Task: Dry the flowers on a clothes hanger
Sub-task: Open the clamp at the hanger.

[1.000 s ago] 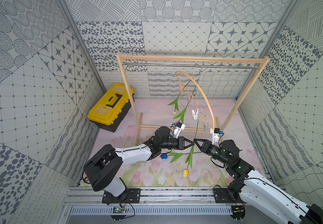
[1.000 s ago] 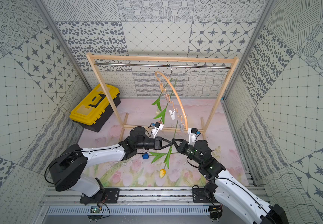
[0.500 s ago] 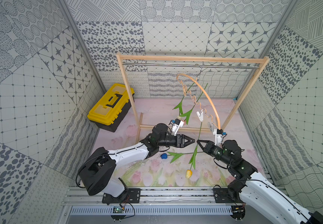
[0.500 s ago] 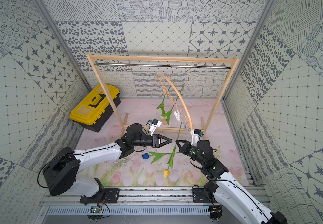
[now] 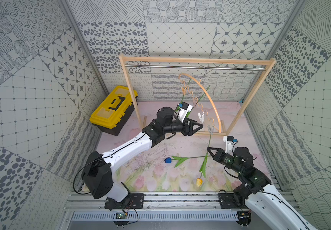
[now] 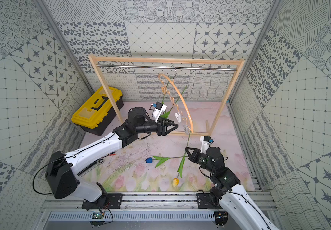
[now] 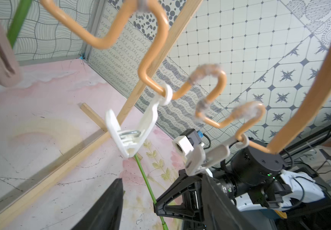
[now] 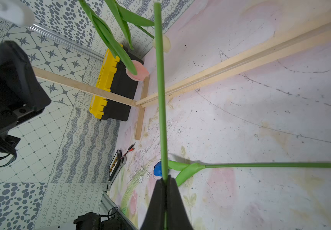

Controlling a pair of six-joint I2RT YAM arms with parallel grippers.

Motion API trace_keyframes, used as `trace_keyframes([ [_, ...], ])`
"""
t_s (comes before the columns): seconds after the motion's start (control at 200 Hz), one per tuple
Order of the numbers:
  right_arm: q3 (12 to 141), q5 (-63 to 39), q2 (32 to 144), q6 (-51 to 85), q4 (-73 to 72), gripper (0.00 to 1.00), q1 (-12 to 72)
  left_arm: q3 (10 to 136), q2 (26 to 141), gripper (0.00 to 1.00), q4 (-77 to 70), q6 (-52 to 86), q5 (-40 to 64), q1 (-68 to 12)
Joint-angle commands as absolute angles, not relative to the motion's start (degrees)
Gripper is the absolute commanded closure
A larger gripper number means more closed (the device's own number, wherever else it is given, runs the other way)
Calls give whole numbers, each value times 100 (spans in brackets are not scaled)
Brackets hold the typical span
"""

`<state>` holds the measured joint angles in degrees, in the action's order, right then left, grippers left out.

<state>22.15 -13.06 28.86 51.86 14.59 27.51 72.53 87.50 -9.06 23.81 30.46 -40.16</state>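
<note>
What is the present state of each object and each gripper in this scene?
clothes hanger: hung by its hook on the rod
yellow tulip: head down, stem pinched by the right gripper
blue tulip: lying on the mat
pink tulip: hanging head down
cream tulip: hanging head down
toolbox: lid closed
left gripper: open, empty
right gripper: shut on the yellow tulip's stem
</note>
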Motion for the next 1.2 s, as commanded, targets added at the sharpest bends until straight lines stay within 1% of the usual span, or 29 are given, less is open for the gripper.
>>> trace_keyframes([
  [0.0,2425,-1368,2882,5030,1380,100,2716,7678,8952,34,-343,1089,2390,-4060],
  [0.19,2458,-1439,2972,4992,1332,100,2672,7831,9112,31,-383,548,1662,-4388],
  [0.305,2443,-1462,2953,5010,1314,100,2654,7839,9270,31,-629,536,1501,-4456],
  [0.51,2426,-1474,2857,5010,1385,100,2654,8216,9582,39,-764,824,1727,-4470],
  [0.71,2363,-1481,2747,5036,1427,100,2654,8524,9779,42,-766,861,1797,-4482],
  [0.831,2351,-1504,2751,5035,1407,100,2654,8640,9813,47,-747,889,1803,-4484],
  [0.921,2348,-1525,2760,5029,1389,100,2654,8641,9778,49,-798,888,1768,-4487],
  [0.961,2348,-1516,2760,5025,1389,100,2654,8653,9769,51,-795,878,1758,-4480],
  [1.051,2342,-1531,2766,5025,1380,100,2654,8676,9756,60,-761,845,1705,-4493],
  [1.141,2322,-1539,2758,5023,1363,100,2654,8668,9734,65,-755,844,1737,-4500],
  [1.196,2313,-1538,2751,5019,1371,100,2654,8662,9724,70,-756,879,1789,-4509],
])
